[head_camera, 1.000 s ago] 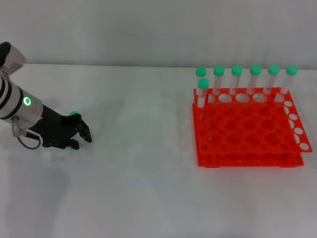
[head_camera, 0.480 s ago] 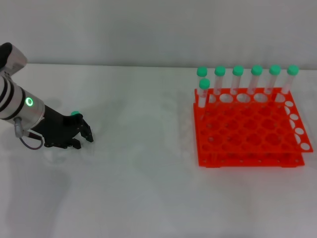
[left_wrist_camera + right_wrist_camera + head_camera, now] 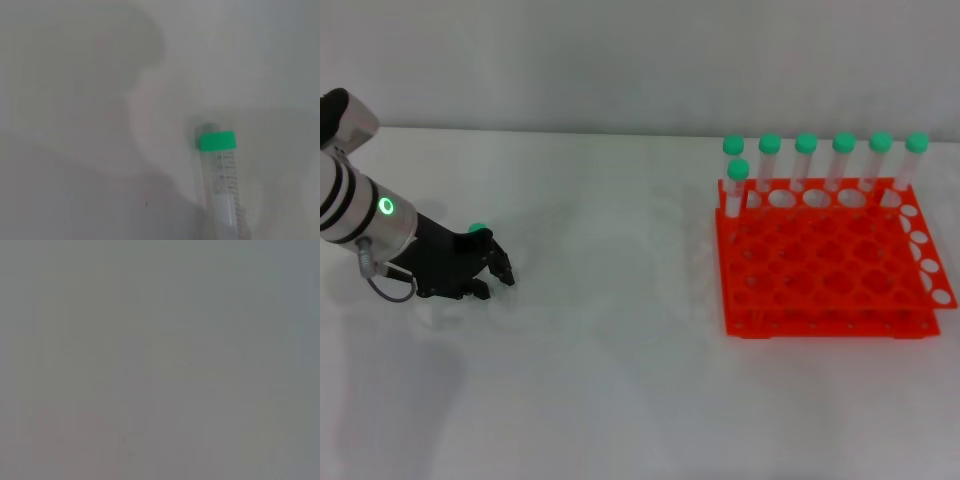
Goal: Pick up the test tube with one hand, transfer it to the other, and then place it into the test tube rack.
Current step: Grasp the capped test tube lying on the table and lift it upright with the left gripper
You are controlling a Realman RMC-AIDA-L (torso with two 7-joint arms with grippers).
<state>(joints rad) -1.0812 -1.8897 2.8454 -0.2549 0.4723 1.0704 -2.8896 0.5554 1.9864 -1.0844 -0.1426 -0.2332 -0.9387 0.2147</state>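
White counter (image 3: 620,380) carries the orange-red test tube rack (image 3: 830,270) on the right, with seven green-capped tubes (image 3: 843,160) standing along its far edge. At the left, well apart from the rack, the left hand (image 3: 490,275) is lowered to the counter over the test tube (image 3: 475,229), of which only the green cap is seen from the head. Whether the fingers are apart or closed on it cannot be told. The left wrist view shows the tube (image 3: 222,185) lying flat on the counter. The right hand is not shown.
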